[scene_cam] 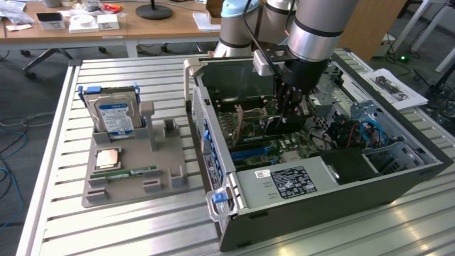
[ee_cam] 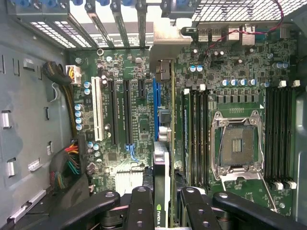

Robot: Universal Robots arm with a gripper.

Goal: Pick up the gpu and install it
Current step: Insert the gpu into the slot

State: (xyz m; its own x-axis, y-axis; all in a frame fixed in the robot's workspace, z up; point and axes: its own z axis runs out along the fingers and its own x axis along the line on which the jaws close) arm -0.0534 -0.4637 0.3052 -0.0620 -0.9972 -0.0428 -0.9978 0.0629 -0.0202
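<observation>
Presently, item by item.

Wrist view.
- gpu (ee_cam: 171, 120): a thin dark card seen edge-on, standing on edge over the motherboard (ee_cam: 124, 139). It is just beside a blue expansion slot (ee_cam: 154, 110), between that slot and the memory slots (ee_cam: 196, 134). Its tan-silver end bracket (ee_cam: 165, 48) lies toward the case's rear slot openings. Whether the edge connector has entered a slot cannot be told.
- Handling, by judgement: stiff, light and fragile. The smooth faces are likely slippery, and the contacts and soldered parts are best left untouched. The hold belongs on the flat faces near the free long edge, where the card is taken now.
- end effector (ee_cam: 165, 203): the black fingers (ee_cam: 140, 206) stand partly apart, one on each face of the card. They are clamped on the gpu at its green-logo label.
- CPU socket (ee_cam: 237, 143): bare, beyond the memory slots from the card.

Exterior view.
- arm (scene_cam: 313, 26): reaches down from the far side into the open computer case (scene_cam: 320, 208), with the end effector deep inside over the board.
- Computer case: lies on its side on the slatted bench (scene_cam: 142, 229), toward the exterior view's right.
- grey fixture (scene_cam: 128, 186): on the bench at the exterior view's left of the case, well apart from the end effector.
- hard drive (scene_cam: 115, 117): blue-labelled, upright at the fixture's far end.
- memory stick (scene_cam: 124, 174): green, lying flat nearer.
</observation>
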